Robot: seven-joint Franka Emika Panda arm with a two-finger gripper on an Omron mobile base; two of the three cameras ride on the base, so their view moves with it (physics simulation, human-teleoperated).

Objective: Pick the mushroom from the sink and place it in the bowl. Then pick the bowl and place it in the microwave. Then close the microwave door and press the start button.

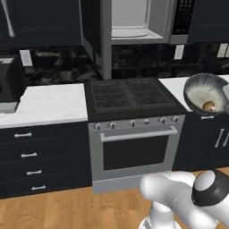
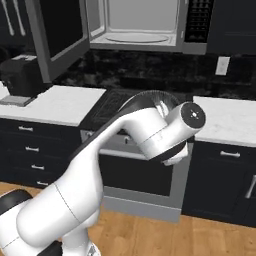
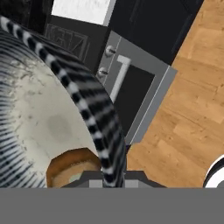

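Jaws clamped on rim of bowl [image 3: 48, 127], mushroom [image 3: 72, 168] loose inside. Likely rigid, fairly heavy, glazed-slick; rim pinch adequate, best kept level toward microwave [image 1: 134, 22].

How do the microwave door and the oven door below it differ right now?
The microwave door stands swung open to the left, showing the cavity and its turntable; the oven door is shut. The microwave door hangs above the counter; the oven door sits below the stovetop. The oven door has a horizontal light bar handle. Both have grey frames around dark glass.
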